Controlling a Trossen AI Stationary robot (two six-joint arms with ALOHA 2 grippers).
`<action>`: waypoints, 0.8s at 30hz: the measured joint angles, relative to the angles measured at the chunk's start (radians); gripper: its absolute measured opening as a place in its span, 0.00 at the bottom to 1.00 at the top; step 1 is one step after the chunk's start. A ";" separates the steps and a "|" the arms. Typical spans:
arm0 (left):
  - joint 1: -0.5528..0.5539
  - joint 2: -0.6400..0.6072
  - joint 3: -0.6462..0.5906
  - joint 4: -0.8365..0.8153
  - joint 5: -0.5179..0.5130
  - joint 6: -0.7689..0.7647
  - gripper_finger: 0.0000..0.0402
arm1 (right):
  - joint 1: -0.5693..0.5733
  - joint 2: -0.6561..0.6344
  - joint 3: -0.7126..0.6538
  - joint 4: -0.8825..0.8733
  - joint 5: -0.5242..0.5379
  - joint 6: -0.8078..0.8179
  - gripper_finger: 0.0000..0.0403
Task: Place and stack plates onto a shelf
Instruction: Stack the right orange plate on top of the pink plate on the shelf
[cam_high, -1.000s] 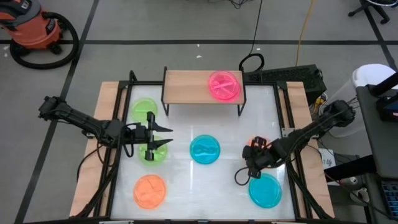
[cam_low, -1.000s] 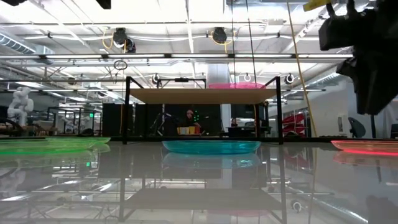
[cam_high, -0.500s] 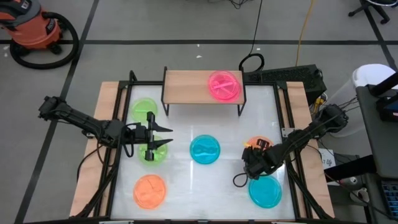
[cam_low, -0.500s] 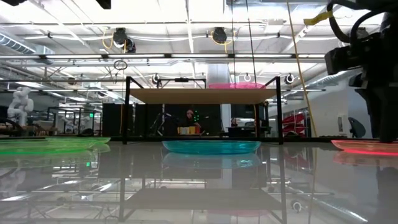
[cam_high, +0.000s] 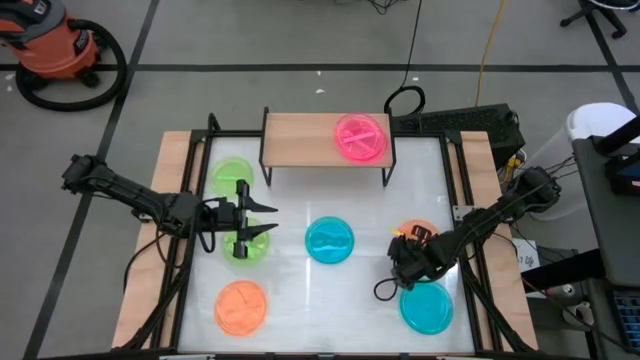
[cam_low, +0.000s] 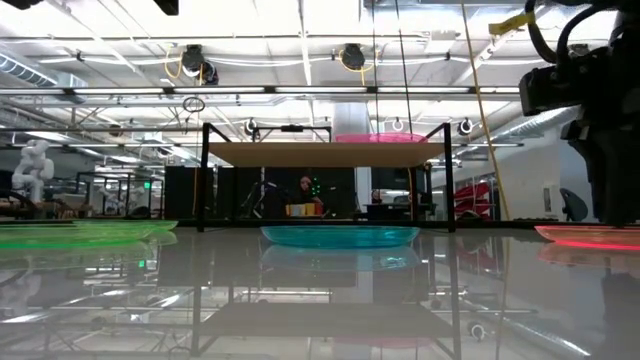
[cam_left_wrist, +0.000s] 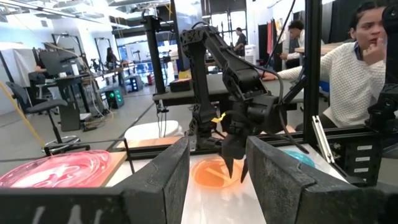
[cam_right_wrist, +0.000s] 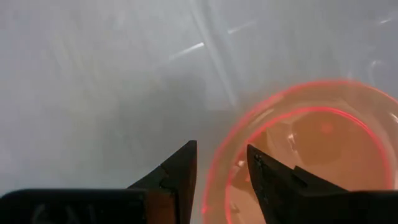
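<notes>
The shelf stands at the table's far side with one pink plate on its wooden top. Two green plates, a blue plate, an orange plate and a second blue plate lie flat on the white table. Another orange plate lies at the right. My right gripper is open, pointing down at that plate's rim. My left gripper is open and hovers above the nearer green plate. My right gripper comes from above at the left rim of the orange plate, which lies flat on the table. One finger stands outside the rim and the other finger over the plate's inside. Whether they touch the plate I cannot tell.
Wooden side rails border the white table. Cables and a black box sit behind the shelf. In the left wrist view a person in a white sweater sits beyond the table's right side. There is bare table between the central blue plate and the shelf.
My right gripper has come down toward the orange plate at the right and shifted a little toward the table's near edge, then nearly stopped. The plates have kept their places.
</notes>
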 joint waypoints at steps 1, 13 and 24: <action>0.000 0.000 0.000 0.000 0.000 -0.002 0.41 | 0.000 0.000 0.000 0.009 0.000 0.000 0.31; 0.000 0.000 0.000 -0.007 0.000 -0.003 0.41 | 0.000 -0.004 -0.112 0.036 -0.007 0.103 0.31; 0.000 0.000 0.000 0.009 0.005 0.027 0.41 | 0.000 -0.007 -0.135 0.087 -0.022 0.094 0.30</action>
